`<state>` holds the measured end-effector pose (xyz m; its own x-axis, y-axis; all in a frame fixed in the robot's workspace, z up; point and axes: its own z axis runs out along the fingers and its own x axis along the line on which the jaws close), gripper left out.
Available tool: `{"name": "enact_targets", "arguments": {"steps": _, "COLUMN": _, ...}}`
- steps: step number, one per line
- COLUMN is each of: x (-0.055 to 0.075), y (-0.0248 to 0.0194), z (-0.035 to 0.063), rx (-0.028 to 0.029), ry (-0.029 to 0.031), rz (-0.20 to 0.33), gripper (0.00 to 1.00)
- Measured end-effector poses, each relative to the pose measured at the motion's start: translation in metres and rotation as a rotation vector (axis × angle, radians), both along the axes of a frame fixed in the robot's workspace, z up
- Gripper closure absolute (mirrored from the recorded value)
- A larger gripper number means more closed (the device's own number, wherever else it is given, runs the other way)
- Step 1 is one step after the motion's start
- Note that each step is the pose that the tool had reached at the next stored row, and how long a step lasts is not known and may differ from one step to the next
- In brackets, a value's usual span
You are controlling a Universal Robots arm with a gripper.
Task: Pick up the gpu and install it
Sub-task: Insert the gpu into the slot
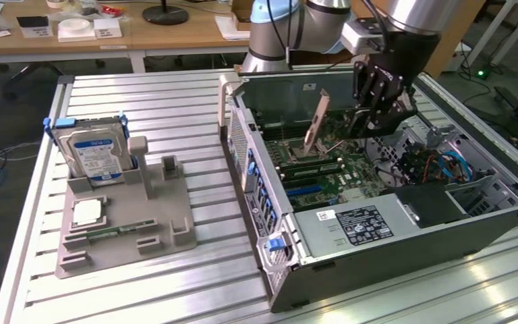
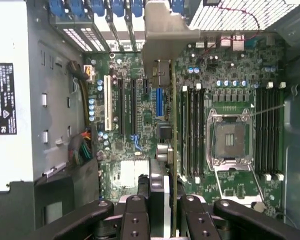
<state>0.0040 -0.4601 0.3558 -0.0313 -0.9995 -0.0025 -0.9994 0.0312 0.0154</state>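
Fingers (image 2: 135, 217) clamped on gpu (image 2: 164, 75), card held edge-on above motherboard (image 2: 125, 115) inside case (image 1: 403, 260).

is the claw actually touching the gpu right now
Touching. The wrist view shows the claw shut on the gpu, one finger pressed against each face of the card.

One gpu (image 1: 318, 121), one gripper (image 1: 378, 127) and one computer case (image 1: 376, 233). To the case's left in the exterior view: one gray holder (image 1: 151, 226), one hard drive (image 1: 94, 154), one memory stick (image 1: 106, 234).
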Motion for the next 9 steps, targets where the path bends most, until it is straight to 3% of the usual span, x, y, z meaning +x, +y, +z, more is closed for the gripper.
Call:
{"name": "enact_targets", "arguments": {"steps": 4, "x": -0.004, "y": 0.0006, "z": -0.0041, "rx": -0.0005, "ry": -0.0225, "rz": 0.000, "gripper": 0.72}}
{"name": "enact_targets", "arguments": {"steps": 9, "x": -0.008, "y": 0.0020, "z": -0.0132, "rx": -0.0003, "ry": -0.0234, "rz": 0.000, "gripper": 0.72}}
